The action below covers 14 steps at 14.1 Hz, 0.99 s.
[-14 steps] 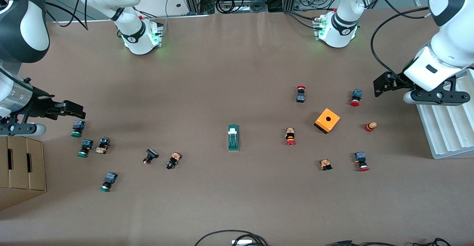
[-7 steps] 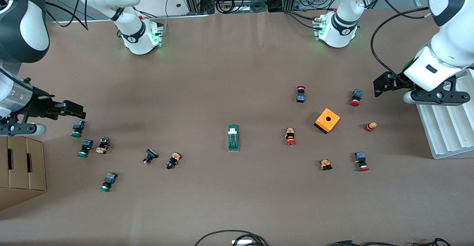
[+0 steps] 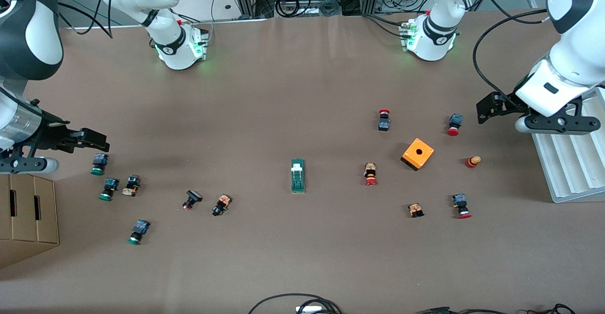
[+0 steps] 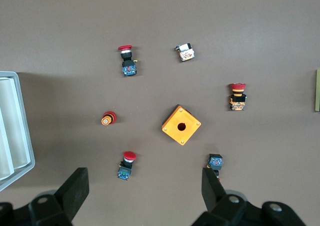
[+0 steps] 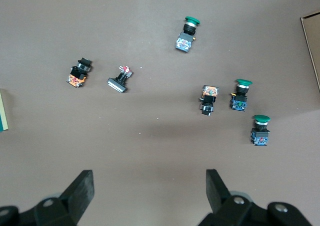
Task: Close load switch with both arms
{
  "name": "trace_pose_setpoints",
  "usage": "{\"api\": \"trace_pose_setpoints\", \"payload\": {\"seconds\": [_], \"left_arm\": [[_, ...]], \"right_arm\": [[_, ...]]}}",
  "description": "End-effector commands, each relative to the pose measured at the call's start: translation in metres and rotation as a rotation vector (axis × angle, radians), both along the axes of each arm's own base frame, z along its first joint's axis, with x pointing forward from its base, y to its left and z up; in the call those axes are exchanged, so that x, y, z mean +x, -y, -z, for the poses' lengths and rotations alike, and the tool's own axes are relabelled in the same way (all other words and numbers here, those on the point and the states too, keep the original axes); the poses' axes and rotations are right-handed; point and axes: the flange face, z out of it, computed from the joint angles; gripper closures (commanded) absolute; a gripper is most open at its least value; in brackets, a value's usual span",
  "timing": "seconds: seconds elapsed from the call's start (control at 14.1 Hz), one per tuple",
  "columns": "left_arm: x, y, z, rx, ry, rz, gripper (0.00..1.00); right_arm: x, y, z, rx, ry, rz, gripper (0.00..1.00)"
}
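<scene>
Nothing changed over last second — both arms idle, task not begun. Narrow green rectangular load switch (image 3: pixel 298 176) with white lever tab lies mid-bench, untouched. Left claw (image 3: pixel 488 108) over red-capped buttons' end, right claw (image 3: pixel 92 139) over green-capped buttons' end — both wide open, empty.

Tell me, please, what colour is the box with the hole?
Orange box, seen best in the left wrist view.

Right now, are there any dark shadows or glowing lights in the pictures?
Front view: green lights glow at both arm bases, and soft shadows sit beside the orange box and load switch. Left wrist view: a dim shadow lies beside the white tray. Right wrist view: even light, a faint dark patch on the table.
</scene>
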Motion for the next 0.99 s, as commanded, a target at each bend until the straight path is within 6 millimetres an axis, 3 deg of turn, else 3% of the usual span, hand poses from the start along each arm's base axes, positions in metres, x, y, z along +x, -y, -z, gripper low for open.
{"api": "trace_pose_setpoints", "payload": {"seconds": [0.0,0.28,0.64,0.92], "left_arm": [[-0.002,0.015,-0.004,-0.011,-0.004,-0.025,0.00],[-0.006,0.047,-0.004,-0.011,0.007,-0.082,0.00],[-0.018,0.106,-0.004,-0.016,0.029,-0.143,0.00],[-0.016,0.159,0.005,-0.053,0.057,-0.207,0.00]], "right_arm": [[0.002,-0.001,-0.004,0.019,0.001,0.000,0.00],[0.002,-0.001,-0.004,0.017,0.001,0.000,0.00],[0.002,-0.001,-0.004,0.019,0.001,0.000,0.00],[0.003,-0.001,-0.004,0.019,0.003,0.001,0.00]]}}
